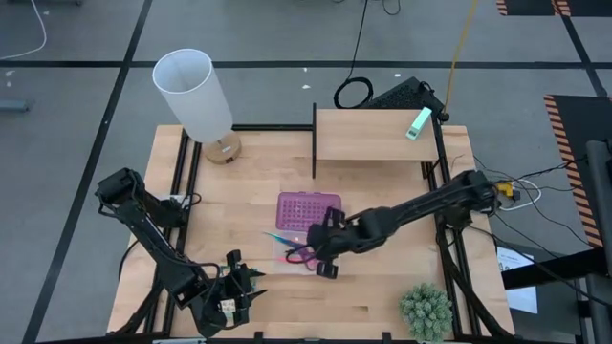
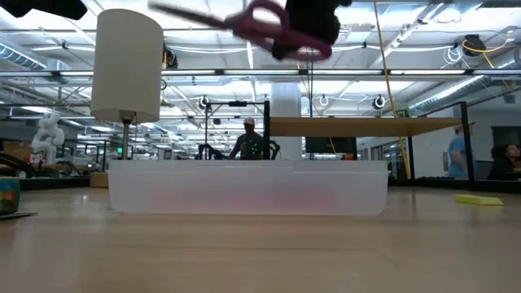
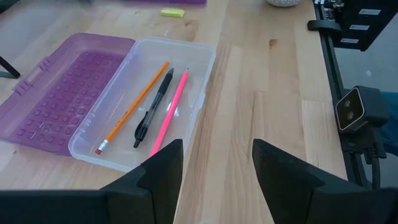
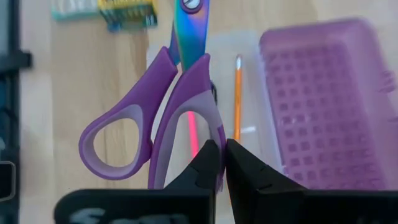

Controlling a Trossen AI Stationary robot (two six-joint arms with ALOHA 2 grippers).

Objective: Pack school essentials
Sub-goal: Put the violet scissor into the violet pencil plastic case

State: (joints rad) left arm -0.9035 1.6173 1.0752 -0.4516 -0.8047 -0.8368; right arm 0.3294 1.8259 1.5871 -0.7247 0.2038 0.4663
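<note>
Inside the clear case (image 3: 146, 93): one orange pencil (image 3: 132, 106), one dark pen (image 3: 154, 107), one pink pen (image 3: 171, 109). Above it: one pair of purple-handled scissors (image 4: 158, 106).

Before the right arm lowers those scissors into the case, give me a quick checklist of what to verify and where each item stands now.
1. Right gripper holds the purple-handled scissors: ok, fingers shut on one handle loop.
2. Scissors are above the clear case: ok in the high and right wrist views.
3. Purple lid is open and lying flat: ok.
4. Room in the case beside the orange pencil, black pen and pink pen: ok, bare floor shows.
5. Left gripper is clear of the drop: ok, open, at the table's near edge.
6. Blades will fit lengthwise: cannot tell.
</note>
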